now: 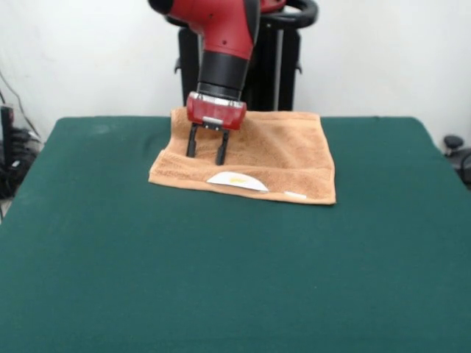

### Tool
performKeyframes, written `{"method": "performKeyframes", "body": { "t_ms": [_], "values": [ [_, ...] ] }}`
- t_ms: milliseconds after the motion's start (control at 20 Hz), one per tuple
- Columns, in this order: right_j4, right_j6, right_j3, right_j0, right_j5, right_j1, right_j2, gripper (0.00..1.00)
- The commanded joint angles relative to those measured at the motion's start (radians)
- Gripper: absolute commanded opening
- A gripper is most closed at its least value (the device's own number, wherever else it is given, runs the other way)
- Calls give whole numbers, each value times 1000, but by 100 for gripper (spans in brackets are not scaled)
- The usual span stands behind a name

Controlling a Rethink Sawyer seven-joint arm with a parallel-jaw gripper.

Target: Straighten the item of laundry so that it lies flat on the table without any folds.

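Observation:
The item of laundry (280,158), a tan-orange terry towel, lies spread near the far middle of the table (221,279). Its near edge carries a curved white label (237,181) and a smaller white tag (295,195). The near-left part looks slightly slanted, with a soft ridge across the towel's width. My gripper (206,156) hangs over the towel's left half, its two black fingers (192,143) apart and pointing down, tips at or just above the cloth. Nothing is held between them.
The dark green table top stretches wide to the left, right and near side of the towel. Cables and dark equipment (11,154) sit past the left edge, and a black object (458,151) past the right edge.

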Motion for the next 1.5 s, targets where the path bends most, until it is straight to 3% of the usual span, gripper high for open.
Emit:
{"method": "performKeyframes", "body": {
  "t_ms": [50,700,1150,1450,1500],
  "values": [
    [208,-28,-593,-48,355,207,296,100],
    [237,-17,-623,-11,367,223,253,100],
    [152,-26,-657,-26,412,206,278,100],
    [151,-13,-659,-14,408,210,262,100],
    [152,-10,-659,-11,410,211,259,0]
  ]
}}
